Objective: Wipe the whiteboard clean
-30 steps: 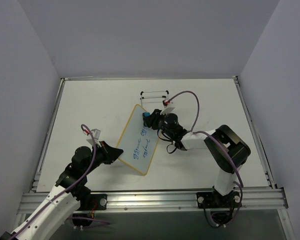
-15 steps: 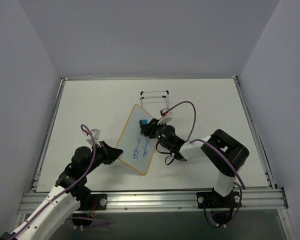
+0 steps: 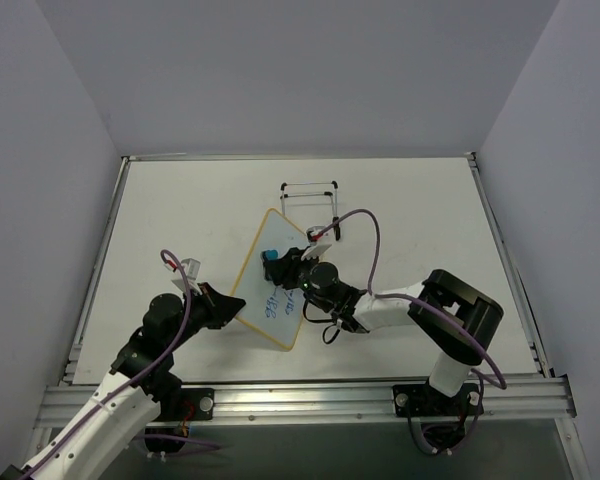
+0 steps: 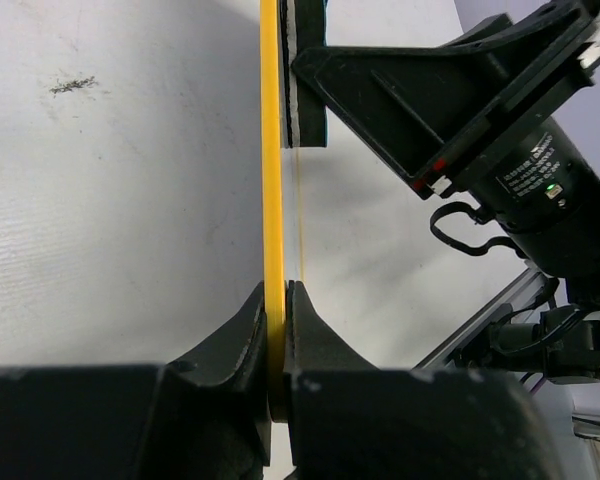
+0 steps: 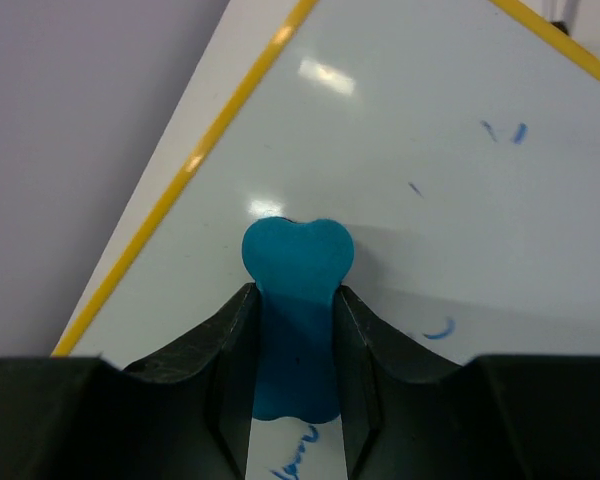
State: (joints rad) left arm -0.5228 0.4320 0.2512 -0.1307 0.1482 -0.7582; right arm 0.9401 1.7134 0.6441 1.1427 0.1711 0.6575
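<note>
The whiteboard (image 3: pixel 276 290), white with a yellow frame, lies tilted in the middle of the table, with blue handwriting on its lower half. My left gripper (image 3: pixel 230 305) is shut on its lower left edge; the left wrist view shows the yellow frame (image 4: pixel 271 200) edge-on between the jaws. My right gripper (image 3: pixel 276 262) is shut on a small blue eraser (image 3: pixel 269 256) pressed on the board's upper part. In the right wrist view the eraser (image 5: pixel 296 300) sits on the whiteboard (image 5: pixel 450 170), with faint blue marks left to its right and writing below.
A small silver wire stand (image 3: pixel 310 197) stands just beyond the board's far corner. The right arm's purple cable (image 3: pixel 365 245) loops above the board. Metal rails (image 3: pixel 300 395) edge the table's near side, and grey walls close in on both sides.
My right gripper has swept the eraser left and toward me across the board's upper part, from its right corner to near its left edge. The left gripper and the board have stayed put.
</note>
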